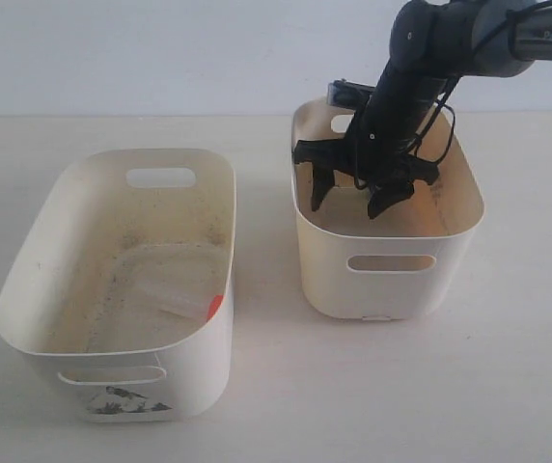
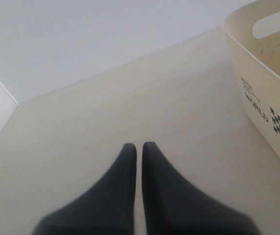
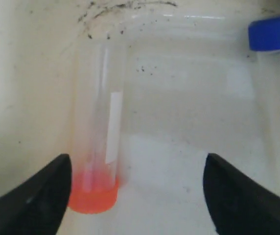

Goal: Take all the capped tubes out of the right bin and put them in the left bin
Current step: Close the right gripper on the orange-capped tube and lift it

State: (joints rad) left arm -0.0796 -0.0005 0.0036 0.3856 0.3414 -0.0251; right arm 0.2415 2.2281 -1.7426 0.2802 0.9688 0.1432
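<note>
Orange-capped tube (image 3: 95, 147) lies within the wide-spread right gripper (image 3: 136, 157), near one finger. Left gripper (image 2: 139, 145) is pinched together.

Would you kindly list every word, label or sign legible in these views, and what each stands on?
"WORLD": printed sideways on the outer wall of a cream bin, left wrist view.
"PiPER", blurred, so only probably: on the right arm.
Front print on the left bin: a dark picture, no legible lettering.

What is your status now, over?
Left gripper shut, above the table. Right gripper open inside the right bin, orange-capped tube between its fingers, not gripped. Blue-capped tube nearby, nothing blocking.
</note>
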